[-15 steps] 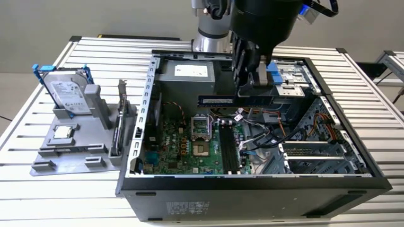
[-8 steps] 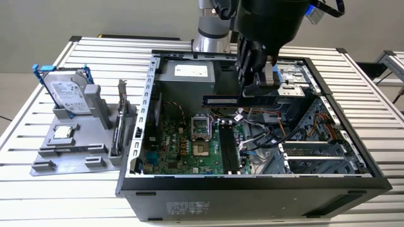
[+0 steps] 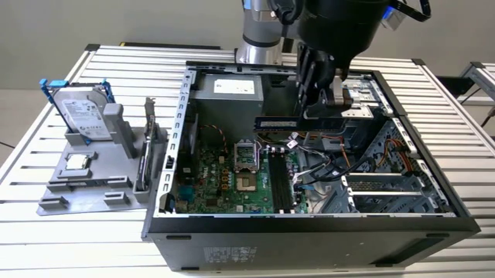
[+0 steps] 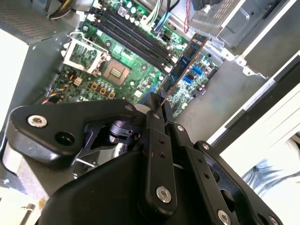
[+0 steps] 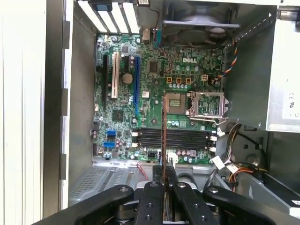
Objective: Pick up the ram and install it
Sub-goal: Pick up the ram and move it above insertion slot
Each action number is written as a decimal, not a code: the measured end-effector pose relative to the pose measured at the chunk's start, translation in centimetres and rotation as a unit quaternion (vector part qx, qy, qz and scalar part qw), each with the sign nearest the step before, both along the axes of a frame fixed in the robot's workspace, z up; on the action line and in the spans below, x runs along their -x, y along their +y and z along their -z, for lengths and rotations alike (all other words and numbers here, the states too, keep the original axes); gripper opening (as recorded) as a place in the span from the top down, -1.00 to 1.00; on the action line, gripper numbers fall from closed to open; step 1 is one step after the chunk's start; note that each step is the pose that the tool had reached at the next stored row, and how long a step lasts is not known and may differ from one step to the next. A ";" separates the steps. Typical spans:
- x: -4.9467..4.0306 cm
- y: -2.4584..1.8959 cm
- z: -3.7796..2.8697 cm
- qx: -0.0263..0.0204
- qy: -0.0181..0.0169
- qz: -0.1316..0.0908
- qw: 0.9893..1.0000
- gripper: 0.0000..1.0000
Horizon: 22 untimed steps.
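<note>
Black two-finger gripper [image 3: 321, 116] clenched on middle of long, narrow dark blue-black ram stick [image 3: 284, 123]. Stick airborne, on edge, above green motherboard [image 3: 224, 179] inside open black computer case [image 3: 309, 243]. Long axis lies across black memory slots [image 3: 280, 182]. On-edge hold judged to keep contact edge facing board.

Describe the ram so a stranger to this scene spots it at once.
Find the open computer case on the slatted table. Above its green motherboard, the black gripper grips the ram: a long, narrow dark stick. Unlike the motherboard, it hangs in the air.
</note>
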<state>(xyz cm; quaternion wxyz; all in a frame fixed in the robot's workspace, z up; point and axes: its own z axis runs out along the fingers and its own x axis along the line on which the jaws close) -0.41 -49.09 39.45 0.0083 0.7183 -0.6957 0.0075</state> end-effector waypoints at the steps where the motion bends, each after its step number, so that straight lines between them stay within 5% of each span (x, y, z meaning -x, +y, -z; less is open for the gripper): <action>1: -0.03 0.00 0.00 0.000 0.000 0.000 1.000 1.00; 15: -0.32 0.02 0.01 0.000 0.000 0.001 1.000 1.00; 22: -0.31 0.03 0.08 0.000 0.000 0.021 1.000 1.00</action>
